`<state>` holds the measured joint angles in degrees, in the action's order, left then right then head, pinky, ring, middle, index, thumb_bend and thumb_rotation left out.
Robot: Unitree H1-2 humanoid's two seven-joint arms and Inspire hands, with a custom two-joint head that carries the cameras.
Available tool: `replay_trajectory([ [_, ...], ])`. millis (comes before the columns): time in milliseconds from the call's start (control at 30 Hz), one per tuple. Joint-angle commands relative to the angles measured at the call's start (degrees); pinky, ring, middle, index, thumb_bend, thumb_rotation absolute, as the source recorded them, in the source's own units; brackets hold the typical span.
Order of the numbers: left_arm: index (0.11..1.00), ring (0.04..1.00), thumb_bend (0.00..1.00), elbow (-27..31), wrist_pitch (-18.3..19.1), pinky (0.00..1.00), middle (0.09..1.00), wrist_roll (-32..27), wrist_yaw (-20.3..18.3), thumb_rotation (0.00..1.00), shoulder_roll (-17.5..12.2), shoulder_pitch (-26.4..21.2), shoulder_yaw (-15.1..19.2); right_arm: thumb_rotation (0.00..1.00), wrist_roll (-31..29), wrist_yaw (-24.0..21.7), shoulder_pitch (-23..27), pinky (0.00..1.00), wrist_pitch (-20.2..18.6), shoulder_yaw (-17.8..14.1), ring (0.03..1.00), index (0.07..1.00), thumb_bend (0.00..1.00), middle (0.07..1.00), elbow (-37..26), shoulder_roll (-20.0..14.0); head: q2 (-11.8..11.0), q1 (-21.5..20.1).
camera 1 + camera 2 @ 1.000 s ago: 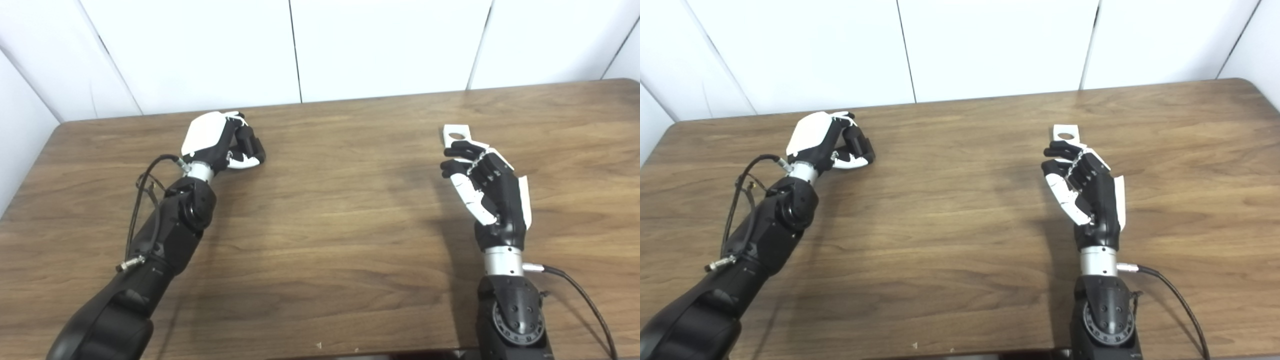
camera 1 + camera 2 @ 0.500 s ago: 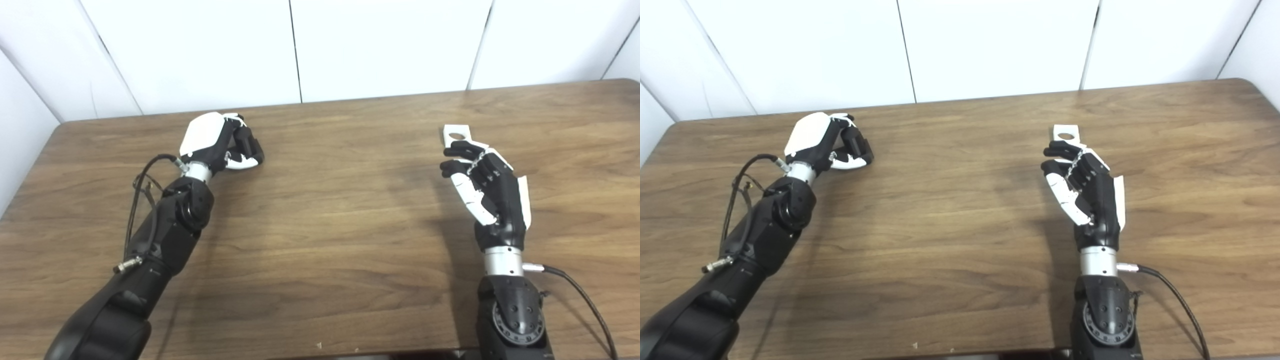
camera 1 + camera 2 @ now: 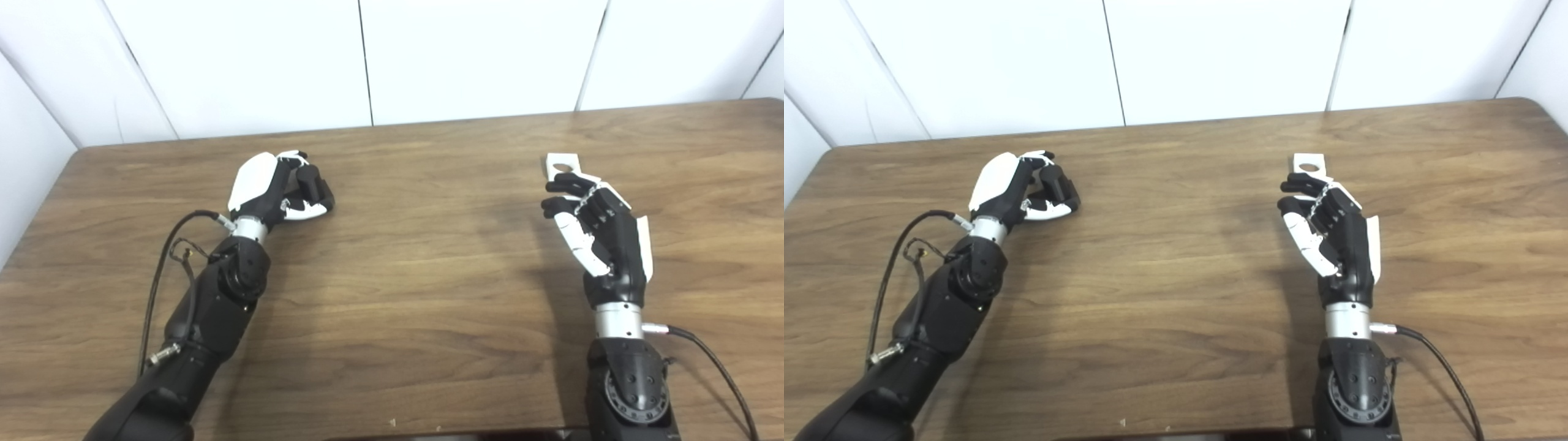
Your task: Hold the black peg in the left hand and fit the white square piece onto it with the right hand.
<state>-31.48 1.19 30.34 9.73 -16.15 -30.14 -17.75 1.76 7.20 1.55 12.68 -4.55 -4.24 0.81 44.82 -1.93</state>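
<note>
Since a second ago the left hand (image 3: 277,187) has drawn nearer and a little right; part of that shift is the camera, since wall seams and table edge have moved slightly too. Right side unchanged.

Left: left hand sits low over the table (image 3: 404,257), white back up, fingers curled tight toward the thumb. A dark stub shows between fingers and thumb at the hand's right, likely the black peg (image 3: 308,176), but dark fingers hide its outline; cannot confirm the grasp. Black cable (image 3: 160,269) loops off the left forearm.

Middle: bare wood between the arms, hands well apart.

Right: right hand (image 3: 591,223) stands upright, palm facing left, fingers bent and apart, holding nothing. White square piece (image 3: 561,164) lies flat on the table just beyond the fingertips, round hole facing up. Fingertips overlap its near edge in view; contact or not, cannot tell.

Step in hand, as judged: right hand has yet to take the piece. To do it well: reach slightly farther, pinch the piece by its edges so the hole stays clear, lift level. Left hand should turn the peg's free end toward the right hand before both close in. Risk: a thin flat piece slides away under the fingertips.
</note>
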Motion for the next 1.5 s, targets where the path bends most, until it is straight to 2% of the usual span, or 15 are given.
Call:
replay_trajectory([
  [0,0.49,0.859,0.51,1.1,-1.1,0.72,0.852,-0.7,-2.6,0.07,0.9,1.8,-0.8,0.39,0.2,0.0,-0.8,0.51,1.0,-0.4,0.552,0.627,0.42,0.623,1.0,-0.5,0.1,0.0],
  [767,0.492,0.869,0.51,14.3,-2.8,0.72,0.863,-6.1,-5.4,0.07,6.7,12.0,0.4,0.38,0.1,-0.1,-0.3,0.5,1.9,0.4,0.545,0.624,0.43,0.619,1.6,0.4,0.3,-0.9],
  [1000,0.493,0.896,0.51,17.4,-2.0,0.75,0.876,-7.9,-7.0,0.07,8.7,14.5,0.4,0.39,0.4,0.2,-0.4,0.5,1.9,0.4,0.541,0.626,0.44,0.618,1.3,0.8,0.5,-1.4],
  [1333,0.493,0.891,0.51,20.4,-1.1,0.76,0.877,-8.3,-9.0,0.07,10.7,16.8,-0.6,0.39,0.2,0.1,-0.6,0.5,1.5,0.6,0.547,0.629,0.44,0.623,0.8,1.1,0.6,-1.7],
  [1467,0.493,0.885,0.51,18.9,-1.0,0.75,0.875,-6.5,-9.4,0.07,10.9,16.4,-2.0,0.39,0.2,0.1,-0.6,0.51,1.6,0.6,0.549,0.631,0.43,0.623,0.7,1.1,0.7,-1.7],
])
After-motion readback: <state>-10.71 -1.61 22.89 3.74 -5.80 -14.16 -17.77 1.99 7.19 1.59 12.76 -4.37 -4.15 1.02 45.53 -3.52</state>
